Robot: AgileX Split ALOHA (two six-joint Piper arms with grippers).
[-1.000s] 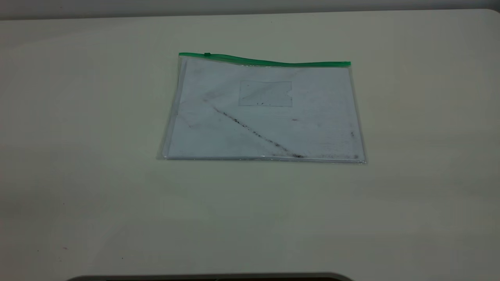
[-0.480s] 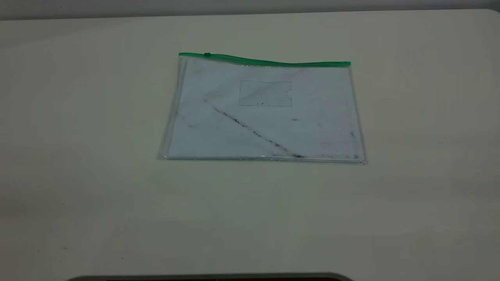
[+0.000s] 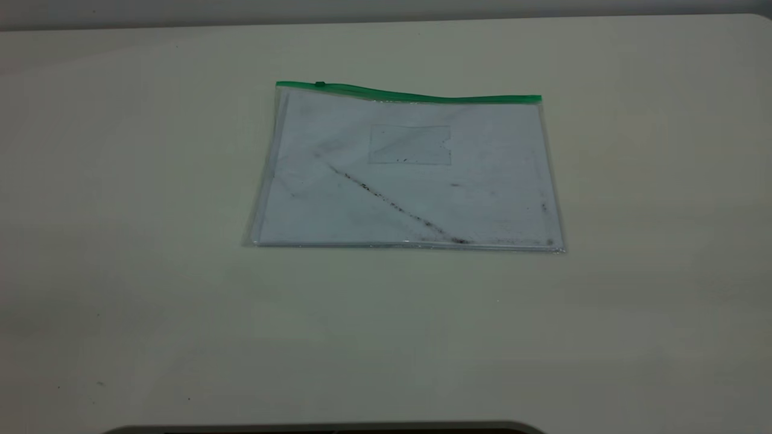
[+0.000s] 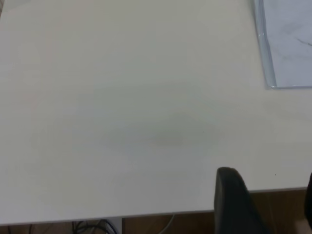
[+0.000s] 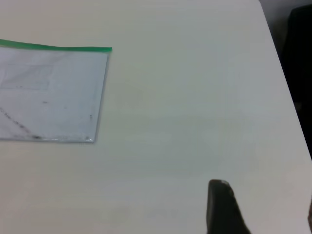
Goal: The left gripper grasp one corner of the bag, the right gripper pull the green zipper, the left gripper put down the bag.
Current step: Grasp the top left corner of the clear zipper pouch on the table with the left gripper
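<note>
Exterior: the bag (image 3: 405,172) is lying flat mid-worktop (image 3: 120,241), its green zipper (image 3: 410,93) along the far edge. Left wrist: the left pincer (image 4: 265,204), apparently spread, is still, high above the table. Right wrist: the right pincer (image 5: 261,209) is waiting; spread, I cannot tell.

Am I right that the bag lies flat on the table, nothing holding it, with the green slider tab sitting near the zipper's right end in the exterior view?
Not quite. The bag does lie flat on the table with neither tool touching it, but the slider tab sits near the left end of the green zipper, not the right. The exterior view shows this.
</note>
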